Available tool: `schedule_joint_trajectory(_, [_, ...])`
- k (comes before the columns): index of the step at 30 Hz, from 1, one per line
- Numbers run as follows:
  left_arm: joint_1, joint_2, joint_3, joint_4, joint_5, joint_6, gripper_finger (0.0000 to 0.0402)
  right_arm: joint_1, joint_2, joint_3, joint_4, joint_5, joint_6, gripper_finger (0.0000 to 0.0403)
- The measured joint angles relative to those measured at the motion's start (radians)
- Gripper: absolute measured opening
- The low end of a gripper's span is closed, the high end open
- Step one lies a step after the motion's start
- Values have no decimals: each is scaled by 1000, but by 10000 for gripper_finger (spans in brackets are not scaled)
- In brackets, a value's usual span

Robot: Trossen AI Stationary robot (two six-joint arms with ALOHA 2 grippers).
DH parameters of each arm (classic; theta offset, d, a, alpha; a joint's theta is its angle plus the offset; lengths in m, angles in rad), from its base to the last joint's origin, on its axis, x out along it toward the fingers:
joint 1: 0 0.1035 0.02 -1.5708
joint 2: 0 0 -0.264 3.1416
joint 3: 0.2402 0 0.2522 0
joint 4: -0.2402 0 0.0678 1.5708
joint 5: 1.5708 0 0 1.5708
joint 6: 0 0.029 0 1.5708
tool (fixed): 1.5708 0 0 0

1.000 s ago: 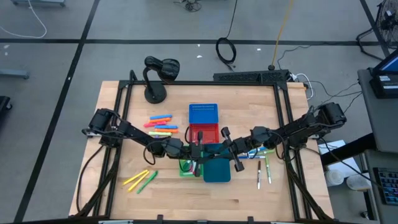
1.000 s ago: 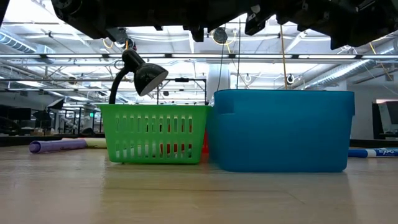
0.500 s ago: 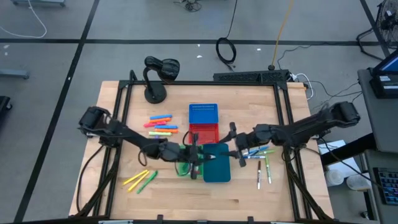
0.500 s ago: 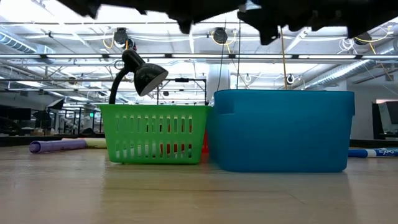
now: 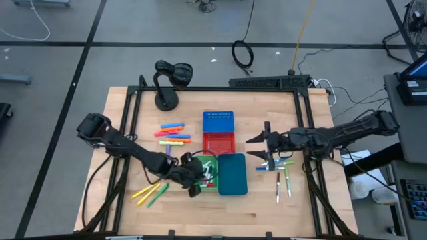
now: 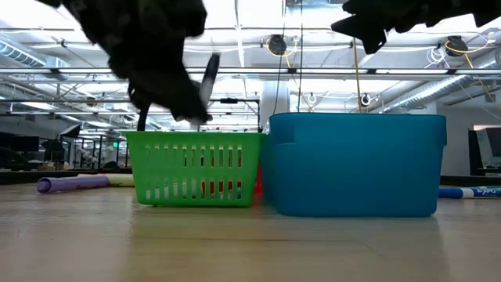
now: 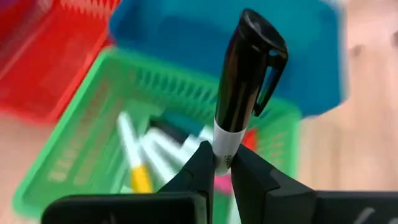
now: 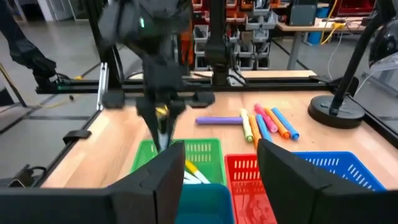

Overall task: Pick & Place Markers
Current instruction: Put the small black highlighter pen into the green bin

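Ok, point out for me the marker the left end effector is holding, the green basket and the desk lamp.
black-capped marker (image 7: 249,74), left wrist view, on its black cap.
green basket (image 6: 193,168), low view, on its slatted front wall.
desk lamp (image 5: 167,101), high view, on its round base.

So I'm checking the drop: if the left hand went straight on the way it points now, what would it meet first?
Probably the green basket. The left hand, shut on a black-capped marker, points down into it, where other markers already lie. Depth is unclear, so the held marker may touch those first.
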Motion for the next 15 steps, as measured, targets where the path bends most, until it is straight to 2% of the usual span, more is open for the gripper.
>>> schedule_joint_trajectory(6, [45,60,0,11,113,-86,39,0,-9,-3,0,0,-7,178])
schedule_joint_trajectory(15, [56,64,1,9,181,-44,150,0,-9,-4,-13,0,-9,179])
